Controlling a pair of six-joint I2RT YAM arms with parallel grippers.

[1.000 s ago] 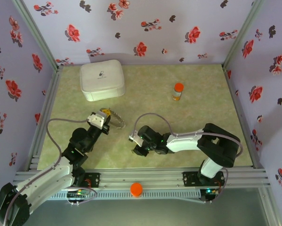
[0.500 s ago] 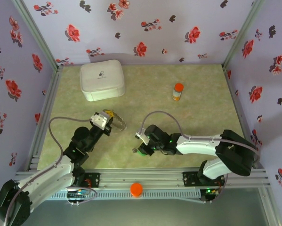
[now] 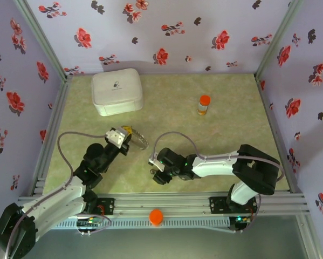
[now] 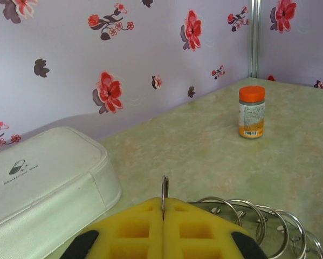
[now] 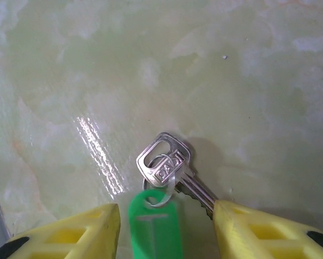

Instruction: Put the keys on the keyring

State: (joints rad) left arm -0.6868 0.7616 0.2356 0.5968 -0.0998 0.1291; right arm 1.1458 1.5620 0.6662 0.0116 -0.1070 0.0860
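The right gripper (image 5: 165, 209) is closing, and its yellow fingers (image 5: 77, 233) are now standing spread on either side of a silver key (image 5: 164, 160) with a green tag (image 5: 155, 229). The key is lying flat on the table (image 5: 215, 65), apparently touched by neither finger. I judge it is either just released or being lined up for a fresh grasp; either way it is not yet on the keyring.

The left gripper (image 3: 123, 138) has meanwhile been edging rightward. Its fingers (image 4: 129, 229) are pressed together, pinching the keyring (image 4: 164, 188) edge-on, with wire loops trailing to one side. The keyring is held in the air just on the arm-base side of the white case (image 3: 116, 90). The key is lying farther from the case, toward the bases and to the right.

The white case is closed, so its contents are hidden. The orange-capped bottle (image 3: 204, 105) is standing upright and capped, well to the right of the case; what it holds cannot be told.
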